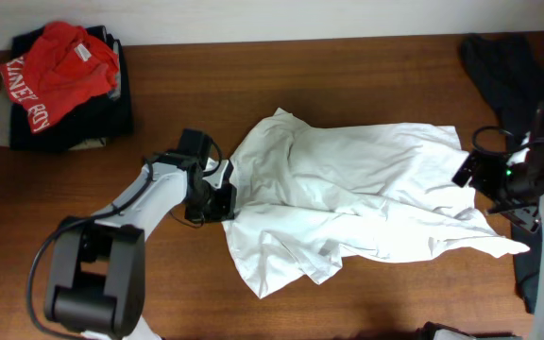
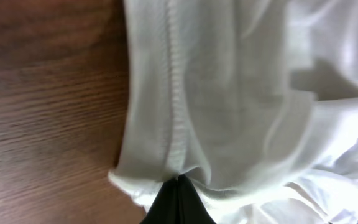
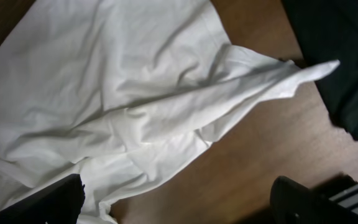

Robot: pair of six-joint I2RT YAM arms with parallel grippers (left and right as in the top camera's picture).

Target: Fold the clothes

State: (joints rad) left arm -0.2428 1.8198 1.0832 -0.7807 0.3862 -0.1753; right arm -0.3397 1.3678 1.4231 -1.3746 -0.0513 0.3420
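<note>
At far left on the wooden tabletop (image 1: 348,312), a stack of dark clothes (image 1: 111,113) topped by a red shirt (image 1: 59,76) with white lettering. Next, the left gripper (image 1: 220,196), fingers (image 2: 176,205) clenched on the left edge of the white T-shirt (image 1: 348,198), pinching cloth just beside a stitched seam. Across the middle, that T-shirt lying rumpled on the wood, one pointed corner reaching right. By that corner, the right gripper (image 1: 484,179), fingers (image 3: 48,202) spread wide, released, grasping nothing. At far right, a dark garment (image 1: 508,71) bunched at the back corner.
</note>
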